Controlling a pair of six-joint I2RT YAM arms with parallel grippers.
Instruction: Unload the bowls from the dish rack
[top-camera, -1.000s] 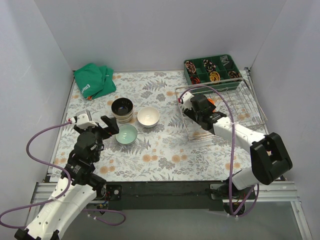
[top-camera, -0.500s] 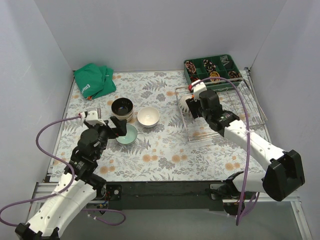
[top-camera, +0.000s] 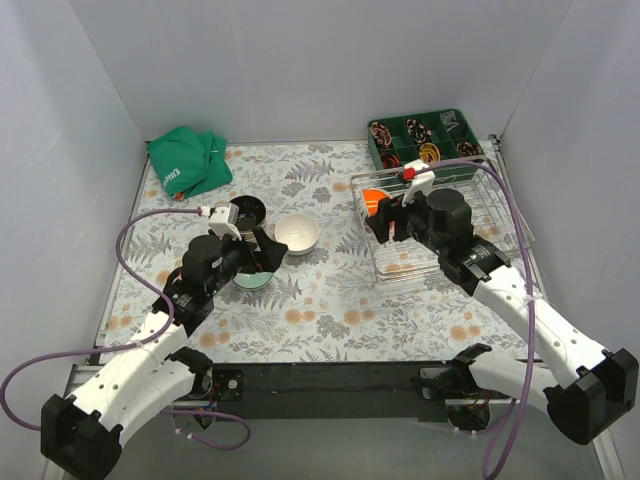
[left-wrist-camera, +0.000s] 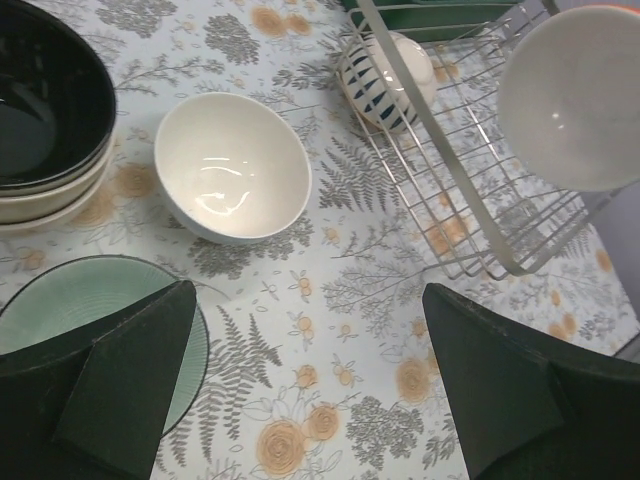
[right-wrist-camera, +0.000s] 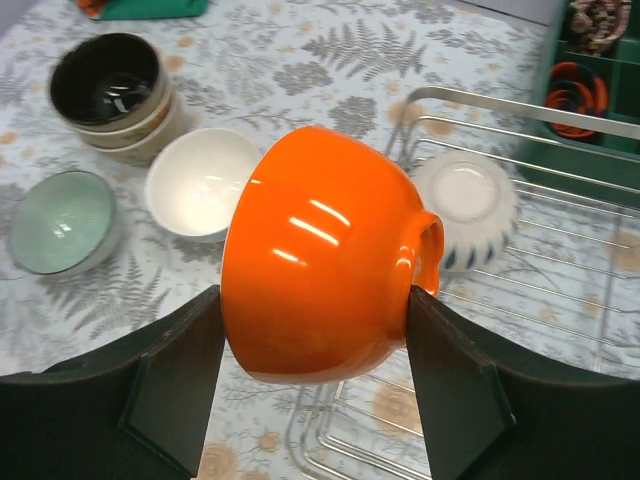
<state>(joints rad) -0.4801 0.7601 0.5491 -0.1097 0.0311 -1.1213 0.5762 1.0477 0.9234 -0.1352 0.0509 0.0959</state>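
My right gripper (top-camera: 385, 215) (right-wrist-camera: 315, 300) is shut on an orange bowl (top-camera: 373, 200) (right-wrist-camera: 320, 250), held tilted above the left end of the wire dish rack (top-camera: 470, 215) (right-wrist-camera: 500, 110). A white bowl with blue stripes (right-wrist-camera: 465, 205) (left-wrist-camera: 385, 75) lies in the rack below it. On the table stand a dark bowl on a cream stack (top-camera: 245, 212) (left-wrist-camera: 40, 110), a white bowl (top-camera: 297, 232) (left-wrist-camera: 230, 165) and a pale green bowl (top-camera: 248, 278) (left-wrist-camera: 90, 310). My left gripper (top-camera: 262, 250) (left-wrist-camera: 310, 400) is open and empty, high above the green bowl.
A green compartment tray (top-camera: 425, 135) (right-wrist-camera: 590, 60) stands behind the rack. A green cloth (top-camera: 188, 160) lies at the far left. Grey walls close three sides. A pale round bowl inside (left-wrist-camera: 575, 95) shows over the rack in the left wrist view.
My right gripper has risen and shifted left with the orange bowl, now over the rack's left end. My left gripper has moved right and forward, over the pale green bowl.
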